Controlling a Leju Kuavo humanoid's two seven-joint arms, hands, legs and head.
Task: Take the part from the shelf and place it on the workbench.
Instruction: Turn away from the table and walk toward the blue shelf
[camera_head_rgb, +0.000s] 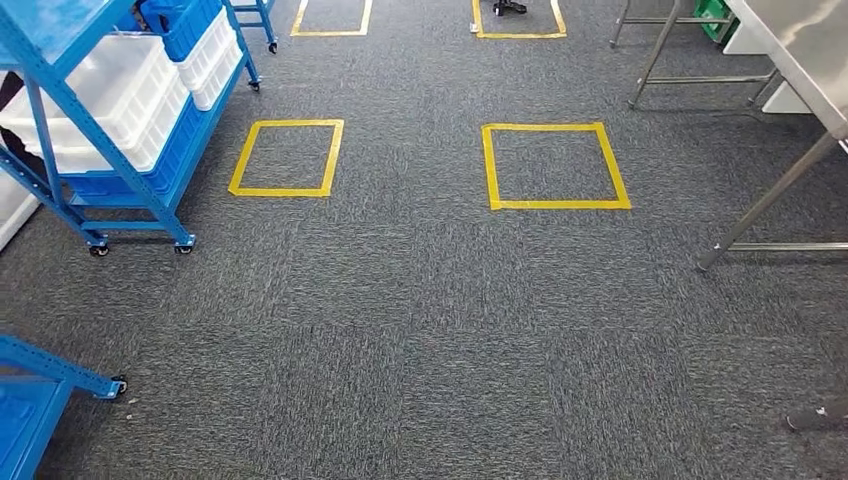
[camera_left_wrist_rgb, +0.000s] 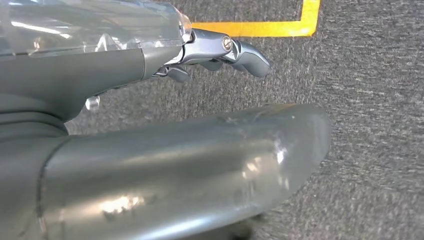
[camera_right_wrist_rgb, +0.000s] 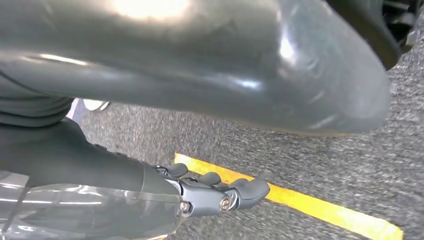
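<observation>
Nothing is being carried yet, so the job is sitting right at its start: the part has to be picked off the shelf (camera_head_rgb: 110, 130) and brought across to the workbench (camera_head_rgb: 800, 60), and both steps are left to do. The blue shelf is standing at the far left of the grey carpet (camera_head_rgb: 420, 320), loaded with white bins (camera_head_rgb: 110, 95) and blue bins (camera_head_rgb: 185, 25); the part itself is not making itself known, presumably lying somewhere in those bins, so which way it is pointing and how its long axis is running cannot be told. The steel workbench is showing at the far right, one leg (camera_head_rgb: 770, 200) slanting down to the carpet, well apart from the shelf. Between them two yellow tape squares (camera_head_rgb: 288, 158) are marking the floor. The left hand (camera_left_wrist_rgb: 210, 50) is hanging over the carpet, fingers (camera_left_wrist_rgb: 250, 57) stretched out loosely, thumb apart, holding nothing. The right hand (camera_right_wrist_rgb: 210, 192) is looking the same above a yellow tape line (camera_right_wrist_rgb: 320, 210): fingers extended, nothing in them. By my reckoning a walk to the shelf is coming first.
</observation>
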